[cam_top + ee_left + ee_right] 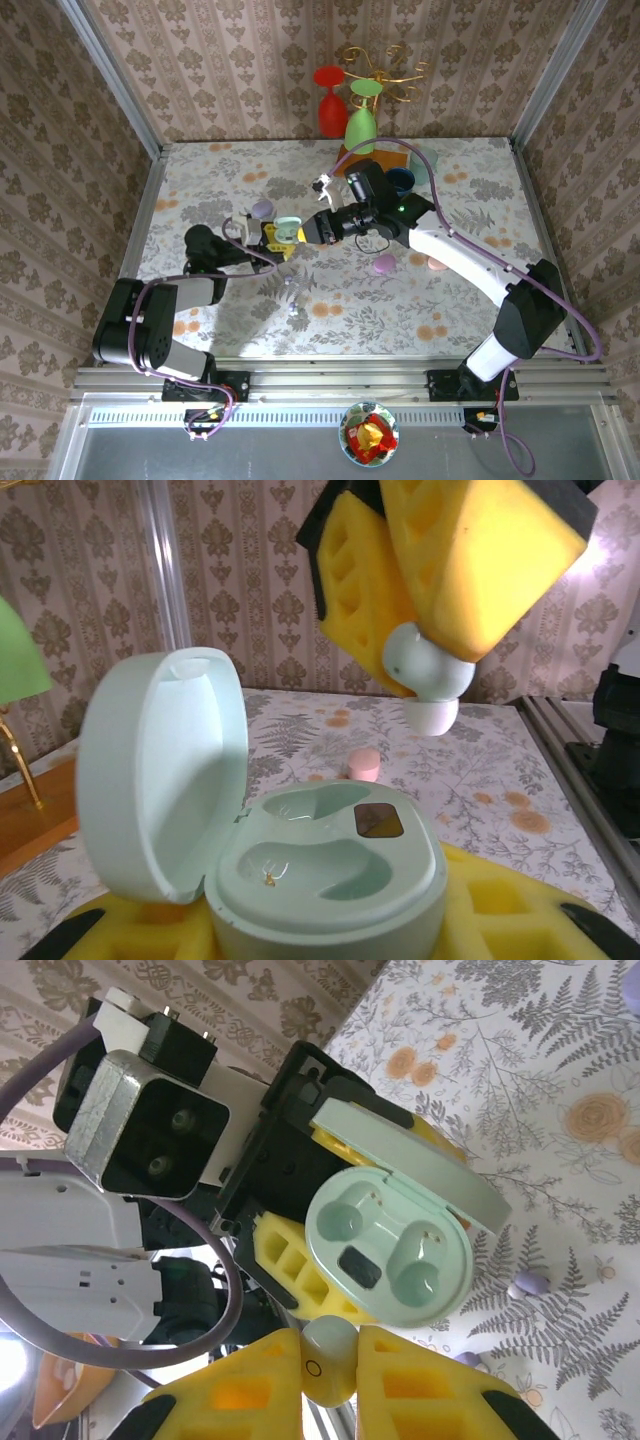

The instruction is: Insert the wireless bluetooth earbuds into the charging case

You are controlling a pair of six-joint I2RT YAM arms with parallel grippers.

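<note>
While the left pincer (325, 935) clamps the open case (300, 865), the right pincer (330, 1372) grips an earbud (428, 675). Left wrist view: earbud at case's 1 o'clock.

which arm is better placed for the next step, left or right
Right. Its pincer is shut on a mint earbud above the open charging case, whose wells look empty. The left pincer is shut on that case, lid open, so it should probably just steady it.

Damask-papered walls (200, 60) around a floral-clothed table (200, 185), metal corner posts (108, 70).
</note>
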